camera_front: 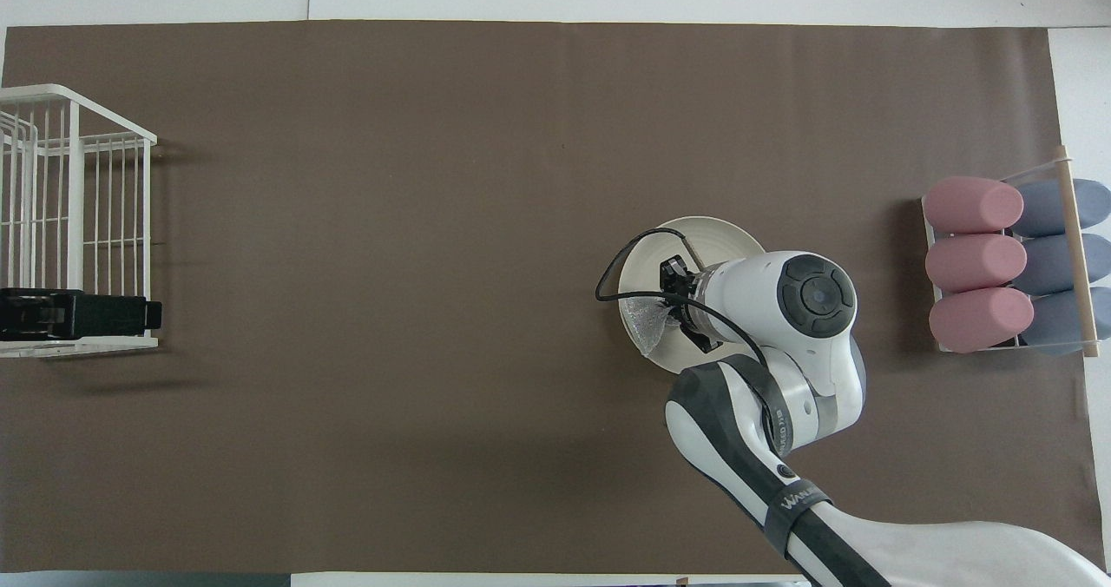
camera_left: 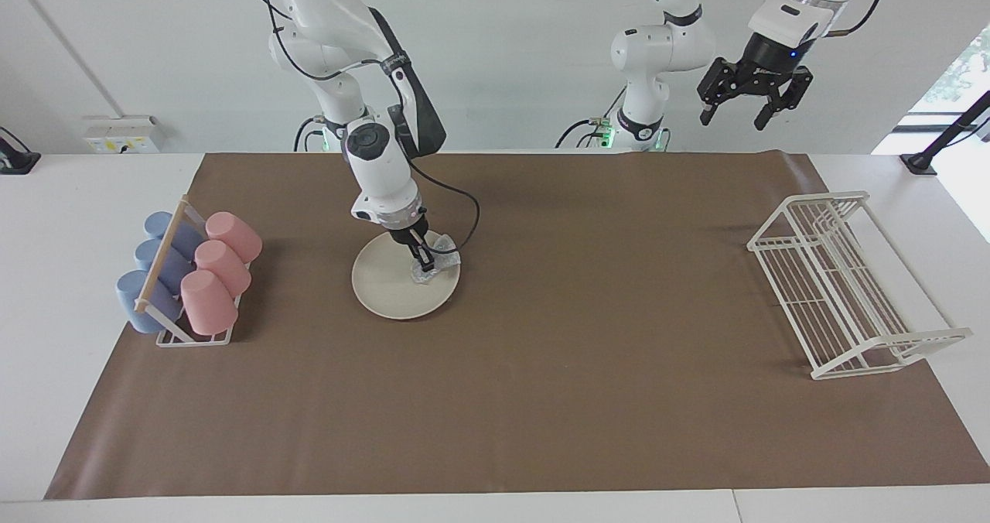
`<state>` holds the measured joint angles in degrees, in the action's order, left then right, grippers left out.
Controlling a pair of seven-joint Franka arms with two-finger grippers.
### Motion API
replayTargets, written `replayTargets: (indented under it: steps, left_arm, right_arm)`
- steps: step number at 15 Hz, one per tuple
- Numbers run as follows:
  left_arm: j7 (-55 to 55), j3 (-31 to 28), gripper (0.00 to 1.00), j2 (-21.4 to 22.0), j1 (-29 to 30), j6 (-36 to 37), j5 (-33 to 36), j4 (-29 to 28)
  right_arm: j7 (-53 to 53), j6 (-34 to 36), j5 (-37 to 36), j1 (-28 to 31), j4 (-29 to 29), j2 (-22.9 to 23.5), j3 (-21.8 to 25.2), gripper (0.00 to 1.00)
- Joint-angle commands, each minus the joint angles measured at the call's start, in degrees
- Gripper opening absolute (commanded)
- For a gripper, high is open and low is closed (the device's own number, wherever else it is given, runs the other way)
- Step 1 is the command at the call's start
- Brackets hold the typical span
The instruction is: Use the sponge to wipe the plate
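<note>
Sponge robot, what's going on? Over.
Right gripper shut on sponge, pressing it on plate. Left gripper open, waiting over the table's edge. Nothing blocking.

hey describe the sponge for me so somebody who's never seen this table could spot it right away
On the brown mat, find the cream-white plate beside the rack of pink and blue cups, toward the right arm's end of the table. The sponge lies on the plate's edge nearer the robots, under the right gripper, which presses on it. It is a small, silvery, wrinkly wad, the only shiny thing there.
</note>
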<state>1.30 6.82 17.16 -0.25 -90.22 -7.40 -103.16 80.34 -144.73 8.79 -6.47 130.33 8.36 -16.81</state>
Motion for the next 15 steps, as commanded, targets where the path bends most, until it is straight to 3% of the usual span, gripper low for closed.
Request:
replayTargets:
  steps: [1, 6, 12, 15]
  left_arm:
    - [0.46, 0.13, 1.00, 0.33, 0.42, 0.93, 1.07, 0.24]
    - [0.46, 0.13, 1.00, 0.33, 0.42, 0.93, 1.07, 0.24]
    - [0.46, 0.13, 1.00, 0.33, 0.42, 0.93, 1.07, 0.24]
    - [0.46, 0.13, 1.00, 0.33, 0.42, 0.93, 1.07, 0.24]
  right_arm:
    - [-3.84, -1.78, 0.80, 1.45, -0.25, 1.57, -0.07, 0.00]
    - [-20.82, -1.52, 0.53, 9.72, -0.25, 2.01, 0.02, 0.00]
    - [-19.78, -1.52, 0.35, 9.29, -0.17, 1.92, -0.15, 0.00]
    - [-10.85, -1.70, 0.35, 5.26, -0.17, 1.92, -0.24, 0.00]
